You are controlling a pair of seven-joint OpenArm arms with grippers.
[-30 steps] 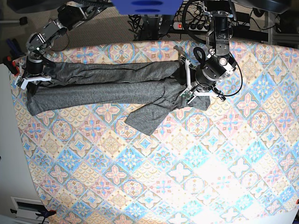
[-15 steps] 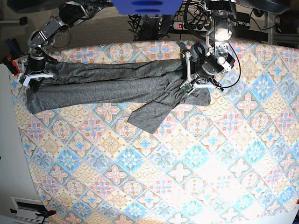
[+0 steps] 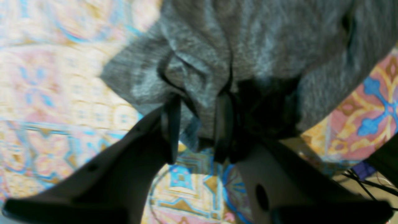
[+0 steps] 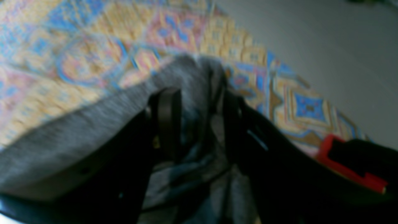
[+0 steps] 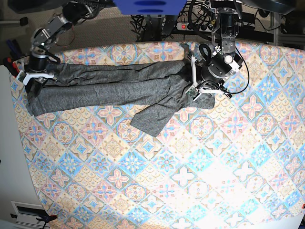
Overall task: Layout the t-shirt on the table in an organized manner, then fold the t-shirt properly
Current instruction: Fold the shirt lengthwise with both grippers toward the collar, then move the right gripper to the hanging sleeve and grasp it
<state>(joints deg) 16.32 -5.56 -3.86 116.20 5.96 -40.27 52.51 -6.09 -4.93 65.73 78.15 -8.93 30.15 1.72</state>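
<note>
The dark grey t-shirt point(image 5: 109, 86) lies stretched in a long band across the far part of the patterned table point(image 5: 190, 167), with one flap trailing toward the middle. My left gripper point(image 5: 202, 91) sits over its right end. In the left wrist view this gripper point(image 3: 196, 127) has its jaws parted, with a bunched fold of t-shirt point(image 3: 264, 46) lying loose between them. My right gripper point(image 5: 34, 77) is at the shirt's left end. In the right wrist view it point(image 4: 199, 121) is also open, with grey t-shirt point(image 4: 77, 124) in the gap.
The table's left edge runs just beside the right gripper, where a red-handled tool point(image 4: 351, 168) lies. Behind the far edge are a power strip and cables point(image 5: 190, 26) and a blue object point(image 5: 147, 5). Pale floor point(image 5: 9, 167) lies to the left.
Both grippers have shifted slightly toward the table's far edge. Their jaws, shut on the shirt's ends before, now stand parted. The shirt's right end has slid up a little.
</note>
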